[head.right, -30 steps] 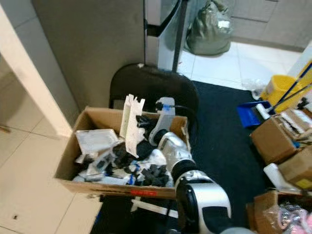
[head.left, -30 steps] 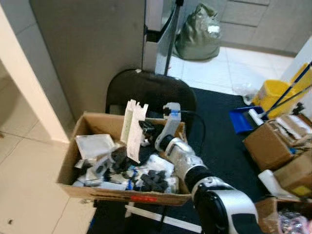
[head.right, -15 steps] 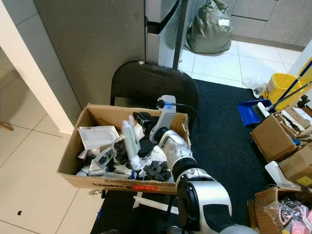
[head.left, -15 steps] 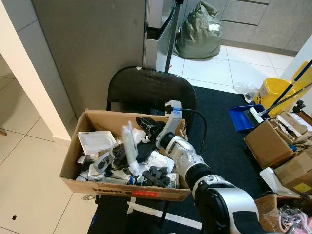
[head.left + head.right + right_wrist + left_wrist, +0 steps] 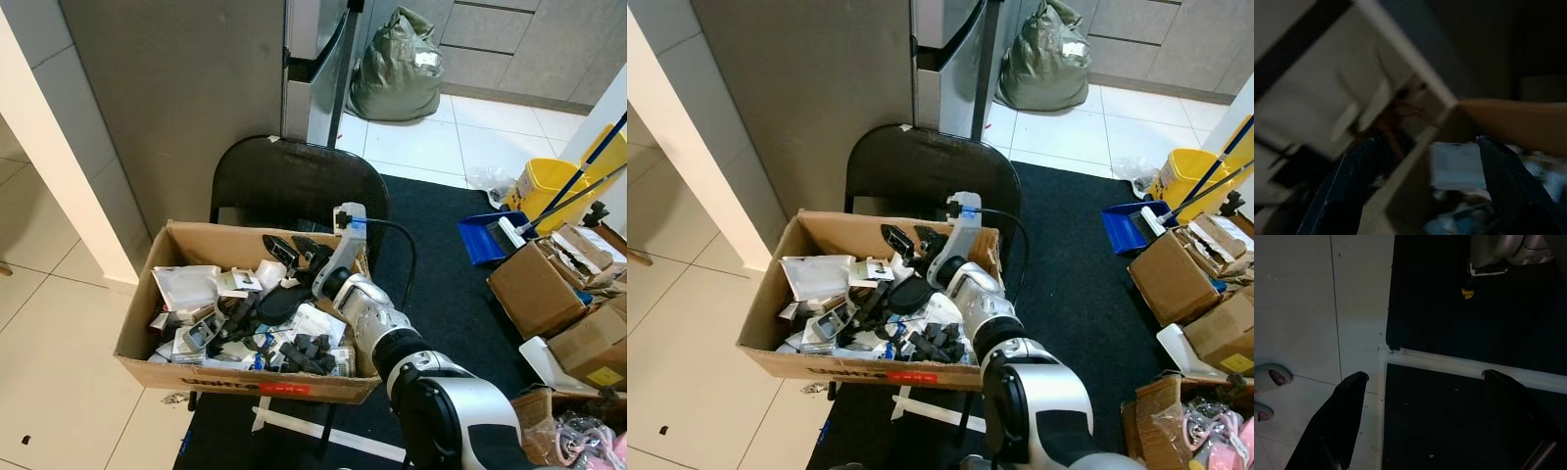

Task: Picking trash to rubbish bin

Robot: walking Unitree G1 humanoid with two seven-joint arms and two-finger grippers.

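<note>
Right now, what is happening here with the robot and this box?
The robot's right gripper is reaching over a cardboard box that stands on a black chair and is full of mixed trash. Its fingers are open, with nothing held between them. A white plastic piece lies flat among the other trash in the box. The left gripper hangs idle and open above the floor, at the edge of the dark mat.

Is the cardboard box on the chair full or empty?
Full. The cardboard box is open on top, and white packaging and black parts fill it nearly to the rim. The right gripper is over its far side, fingers apart.
</note>
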